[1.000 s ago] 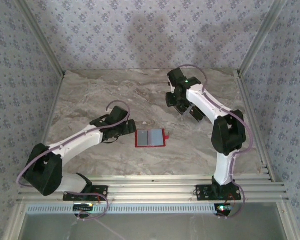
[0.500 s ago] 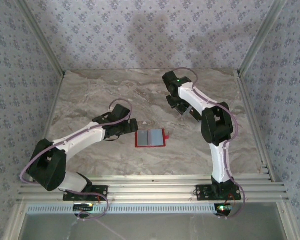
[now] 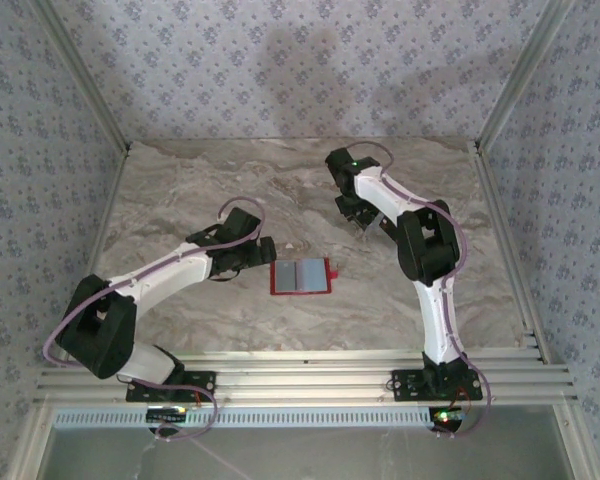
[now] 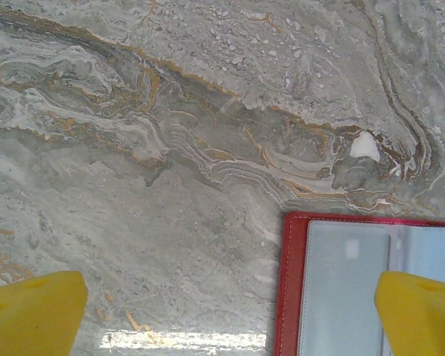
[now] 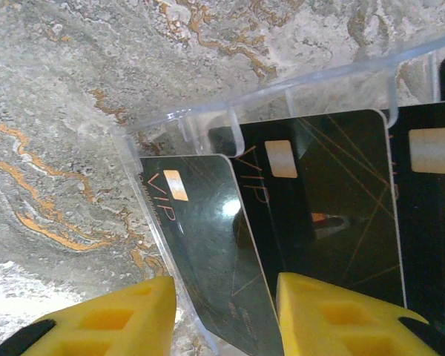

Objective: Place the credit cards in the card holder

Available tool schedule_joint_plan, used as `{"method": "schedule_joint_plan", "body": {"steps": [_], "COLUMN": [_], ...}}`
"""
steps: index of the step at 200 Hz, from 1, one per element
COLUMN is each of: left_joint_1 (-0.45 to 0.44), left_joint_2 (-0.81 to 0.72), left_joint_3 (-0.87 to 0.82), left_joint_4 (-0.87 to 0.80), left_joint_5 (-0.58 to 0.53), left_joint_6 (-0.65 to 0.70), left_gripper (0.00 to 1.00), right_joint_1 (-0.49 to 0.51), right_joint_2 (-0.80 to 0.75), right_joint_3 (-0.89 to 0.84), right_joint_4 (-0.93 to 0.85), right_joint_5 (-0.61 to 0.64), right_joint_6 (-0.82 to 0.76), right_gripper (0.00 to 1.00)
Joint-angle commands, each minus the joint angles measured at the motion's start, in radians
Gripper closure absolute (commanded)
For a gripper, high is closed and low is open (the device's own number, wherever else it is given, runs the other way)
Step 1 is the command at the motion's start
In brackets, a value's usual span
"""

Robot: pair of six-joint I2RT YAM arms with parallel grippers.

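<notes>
The card holder lies open on the marble, red border with grey inner pockets up. My left gripper hovers just left of it, open. In the left wrist view its yellow fingers straddle bare marble and the card holder's left edge. My right gripper is at the back right, pointing down over a clear plastic rack that holds black credit cards on edge. In the right wrist view the gripper stands narrowly open astride the leftmost credit card, with small gaps on both sides. Two more credit cards stand to its right.
Aluminium frame rails run along the table's near edge and right side. Patterned walls close in the back and sides. Bare marble lies between the two arms and behind the card holder.
The right arm has folded in and shifted slightly left over the rack, and its jaws have narrowed around the leftmost card. The left gripper has stayed still beside the card holder.
</notes>
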Motion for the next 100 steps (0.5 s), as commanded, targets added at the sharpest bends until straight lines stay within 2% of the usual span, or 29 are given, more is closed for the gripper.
{"method": "schedule_joint_plan", "body": {"steps": [1,57,100], "left_joint_1": [0.006,0.006,0.006], "left_joint_2": [0.009,0.007,0.005], "left_joint_3": [0.01,0.005,0.001], "left_joint_4": [0.005,0.009,0.013], "left_joint_5": [0.01,0.014,0.018], "left_joint_6": [0.011,0.01,0.009], "left_gripper": [0.0,0.0,0.0], "right_joint_1": [-0.005,0.002,-0.007], "right_joint_2": [0.003,-0.034,-0.05], "right_joint_3": [0.01,-0.014,-0.016], "right_joint_4": [-0.02,-0.017,-0.026], "right_joint_5": [-0.021,-0.03,-0.023], "right_joint_6": [-0.008,-0.002,-0.008], "right_gripper": [0.61,0.69,0.71]}}
